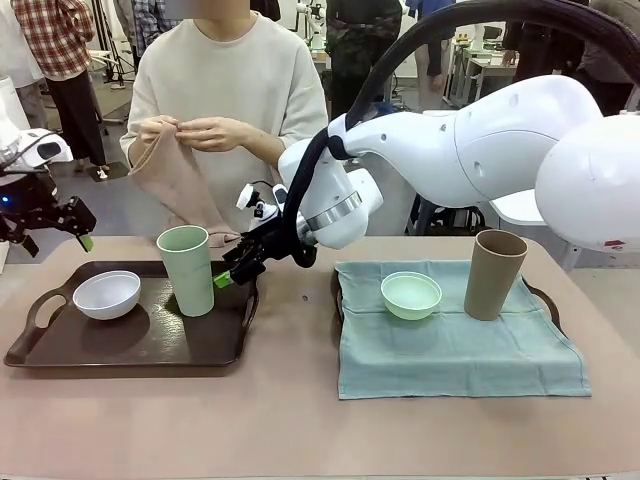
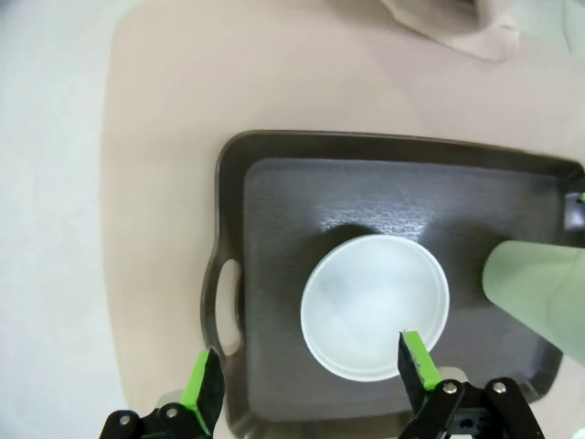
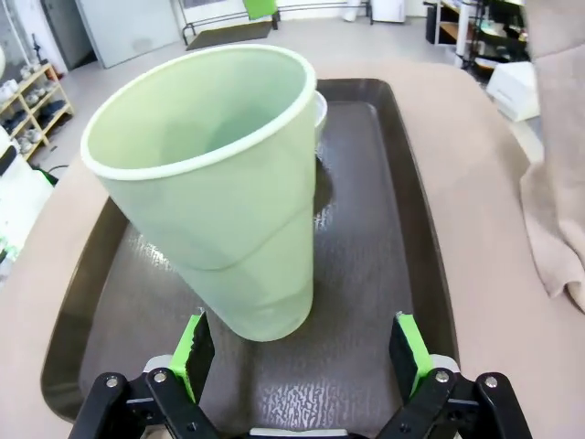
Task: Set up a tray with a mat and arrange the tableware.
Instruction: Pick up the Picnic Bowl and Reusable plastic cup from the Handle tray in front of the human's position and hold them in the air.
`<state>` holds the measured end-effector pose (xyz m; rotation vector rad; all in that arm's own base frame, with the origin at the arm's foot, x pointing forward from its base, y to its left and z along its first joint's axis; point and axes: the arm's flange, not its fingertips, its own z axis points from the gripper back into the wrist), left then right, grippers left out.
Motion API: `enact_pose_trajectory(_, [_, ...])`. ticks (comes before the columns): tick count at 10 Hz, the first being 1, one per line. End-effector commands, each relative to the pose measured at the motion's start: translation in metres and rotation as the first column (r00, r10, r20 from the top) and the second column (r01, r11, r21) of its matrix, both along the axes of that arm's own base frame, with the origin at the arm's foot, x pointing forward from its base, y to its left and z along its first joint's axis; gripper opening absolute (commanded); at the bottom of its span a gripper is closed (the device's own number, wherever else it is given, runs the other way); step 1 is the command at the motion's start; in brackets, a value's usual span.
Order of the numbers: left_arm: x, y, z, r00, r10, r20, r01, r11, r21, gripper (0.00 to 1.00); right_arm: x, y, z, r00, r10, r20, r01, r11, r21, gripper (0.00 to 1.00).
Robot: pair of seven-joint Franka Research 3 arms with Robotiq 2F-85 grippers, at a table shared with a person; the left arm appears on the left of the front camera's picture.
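Right wrist view: our right gripper, jaws spread and empty, faces the tall pale green plastic cup upright on the dark brown tray. Our left gripper, likewise spread, hovers over the white round bowl. We judge a cup grasp is in hand; next: advance, then clamp.

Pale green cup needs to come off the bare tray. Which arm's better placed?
Right. Its open right gripper sits low at the pale green cup, which is framed between its fingers. The left gripper hovers open over the white bowl, farther from the cup.
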<state>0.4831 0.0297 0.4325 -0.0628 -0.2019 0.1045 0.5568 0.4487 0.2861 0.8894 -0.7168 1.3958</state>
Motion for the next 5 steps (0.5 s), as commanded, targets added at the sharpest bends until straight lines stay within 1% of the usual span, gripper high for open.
enact_pose_trajectory(1, [0.002,0.002,-0.026,0.996,0.078,0.037,-0.078,0.997,-0.007,1.0,-0.007,0.009,-0.016,0.999,0.007,0.032,-0.008,1.0,0.021,1.0])
enact_pose_trajectory(3, [0.007,0.008,-0.037,0.992,0.116,0.039,-0.115,0.993,-0.022,1.0,-0.01,0.018,-0.026,0.999,0.051,0.009,-0.052,0.998,0.02,1.0])
enact_pose_trajectory(4, [0.011,0.011,-0.041,0.991,0.128,0.026,-0.127,0.992,-0.023,1.0,-0.011,0.02,-0.028,0.998,0.069,-0.011,-0.069,0.998,0.014,1.0])
enact_pose_trajectory(5, [0.016,0.012,-0.045,0.99,0.139,0.019,-0.139,0.99,-0.023,1.0,-0.01,0.019,-0.028,0.998,0.068,-0.013,-0.068,0.998,0.013,1.0])
